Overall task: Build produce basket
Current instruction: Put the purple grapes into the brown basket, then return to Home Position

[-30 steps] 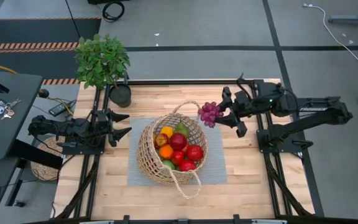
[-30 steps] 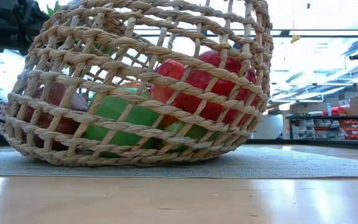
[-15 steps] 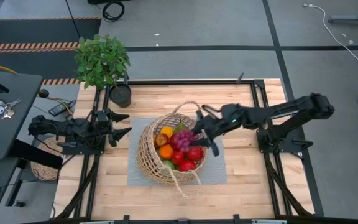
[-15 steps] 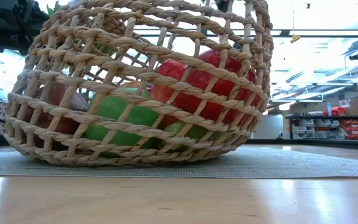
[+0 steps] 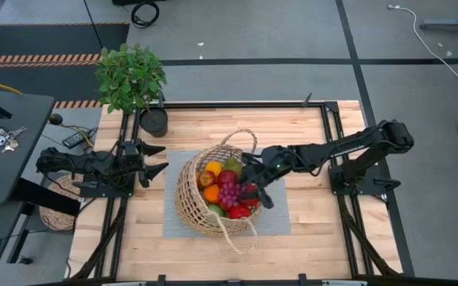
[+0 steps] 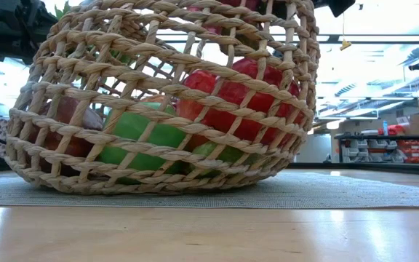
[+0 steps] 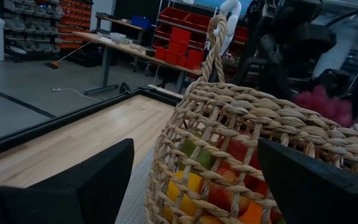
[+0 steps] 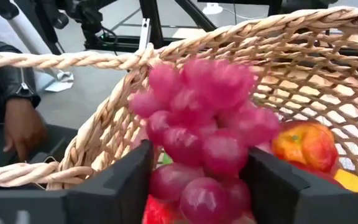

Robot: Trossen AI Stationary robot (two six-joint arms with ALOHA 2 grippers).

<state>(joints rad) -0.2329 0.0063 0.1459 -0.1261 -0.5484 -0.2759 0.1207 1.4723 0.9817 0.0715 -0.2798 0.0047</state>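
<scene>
The round tan wicker basket (image 5: 183,191) (image 6: 158,94) (image 7: 241,124) stands on a grey mat. It holds produce: an orange (image 5: 212,193), red apples (image 5: 239,211) and green fruit (image 6: 140,135). My right gripper (image 5: 245,184) (image 8: 197,180) reaches in over the basket's right rim, opening on a bunch of purple grapes (image 5: 227,193) (image 8: 197,130). My left gripper (image 5: 164,157) (image 7: 191,180) waits open, level, just left of the basket. My right gripper is letting go of the grape bunch, one dark finger (image 8: 120,183) on each side. The fingers slant down from the table's right. The bunch sits inside the basket's rim, above the other fruit; whether it rests on that fruit I cannot tell.
A leafy potted plant (image 5: 131,75) stands at the table's far left corner. The grey mat (image 5: 275,222) lies under the basket. Bare wood stretches along the near and right sides. A smaller wicker object (image 5: 58,214) sits off the left edge. A person's hand (image 8: 20,127) shows beyond the table.
My right gripper has carried the grapes from beside the basket's far right rim toward the table's left and near edge, over the rim and down into the basket, and is now opening to let them go. The basket has stayed put.
</scene>
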